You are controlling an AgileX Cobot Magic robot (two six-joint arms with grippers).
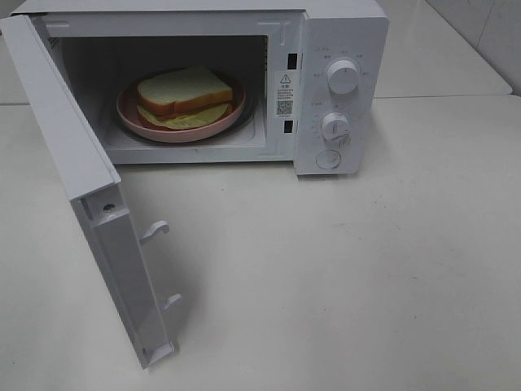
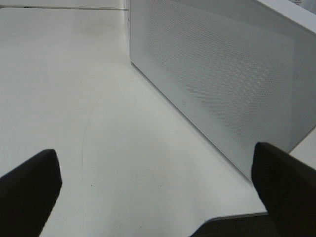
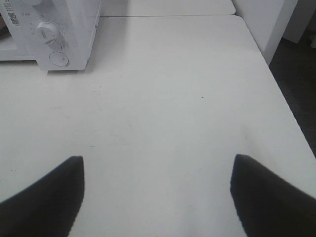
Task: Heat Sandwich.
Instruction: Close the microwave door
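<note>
Closest to me on the left wrist camera, my left pincer (image 2: 158,192) is spread wide with nothing between its dark fingers (image 2: 27,190); it hangs over bare white tabletop (image 2: 74,98). Just beyond it stands the outer face of the microwave door (image 2: 222,84), its dotted mesh panel filling that side of the view.

On the right wrist camera, my right pincer (image 3: 158,197) is likewise released, its two black fingertips (image 3: 261,195) apart and grasping nothing, above an open stretch of tabletop. Farther off in that view I can see the microwave's control panel with a lower knob (image 3: 47,33) and a round button (image 3: 58,58) beneath it.

From the high camera neither arm shows. The door (image 1: 98,195) is swung fully out toward me on the left, with two latch hooks (image 1: 155,231) sticking from its free edge. Behind it the white microwave (image 1: 342,32) sits toward the back of the tabletop, cavity exposed. Inside, the sandwich (image 1: 184,93) lies on a round pink plate (image 1: 130,114), which rests on the turntable; pale yellow-green filling pokes out under the bread. To the right of the cavity are two dials (image 1: 342,75) stacked one above the other.
</note>
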